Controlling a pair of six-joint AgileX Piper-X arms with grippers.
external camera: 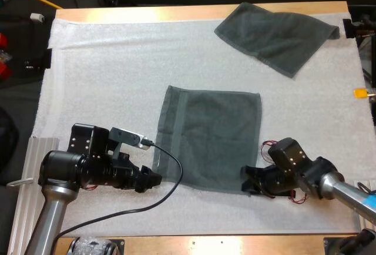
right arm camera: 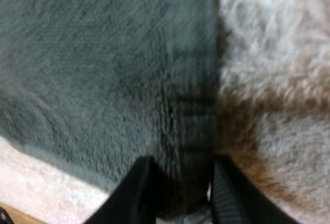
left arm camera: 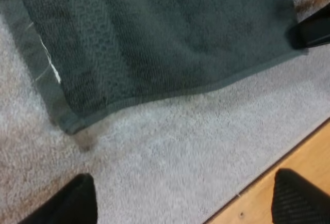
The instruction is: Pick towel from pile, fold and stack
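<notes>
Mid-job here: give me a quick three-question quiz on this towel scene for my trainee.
1. True or false: the left gripper is shut on the flat towel.
2. The right gripper is at the flat towel's: A near right corner, B far left corner, C middle.
3. Fill in: the second towel lies at the mat's far ____ corner.
Key: 1 false, its fingers stand apart, short of the towel; 2 A; 3 right.

A white mat (external camera: 106, 90) with a fuzzy surface covers most of the wooden tabletop (external camera: 176, 13), whose bare wood shows along the far and near edges. A ribbed metal rail (external camera: 23, 196) lies against the mat's near left side. A small white cap (external camera: 37, 16) sits just past the far left corner.
</notes>
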